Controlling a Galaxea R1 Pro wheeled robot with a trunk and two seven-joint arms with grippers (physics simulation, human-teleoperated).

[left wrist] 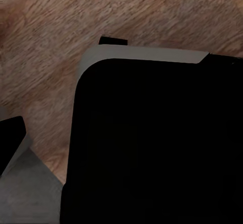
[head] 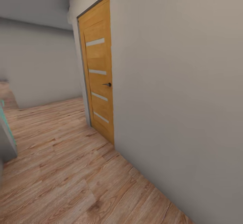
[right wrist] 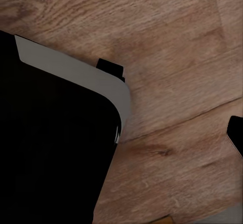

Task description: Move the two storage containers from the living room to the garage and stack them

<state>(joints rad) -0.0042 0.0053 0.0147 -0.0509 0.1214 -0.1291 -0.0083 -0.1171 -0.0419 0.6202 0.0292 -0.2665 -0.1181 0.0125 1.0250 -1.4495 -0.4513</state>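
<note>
I am in a hallway with a light wood-plank floor (head: 60, 170). In the left wrist view my own black base with a grey rim (left wrist: 152, 143) sits over the planks, and a dark piece (left wrist: 10, 140) that may be a finger shows at the frame's edge. The right wrist view has the same black base (right wrist: 50, 143) and a dark tip (right wrist: 236, 133) at the edge. Neither view shows both fingers, so how the jaws stand is unclear. Nothing is seen held.
A shut orange wooden door (head: 98, 72) with a dark handle (head: 107, 84) stands ahead in the cream wall (head: 175, 99) that runs close along my right. A grey, teal-edged object (head: 6, 136) juts in at the left. Floor stretches ahead to a far wall (head: 40, 68).
</note>
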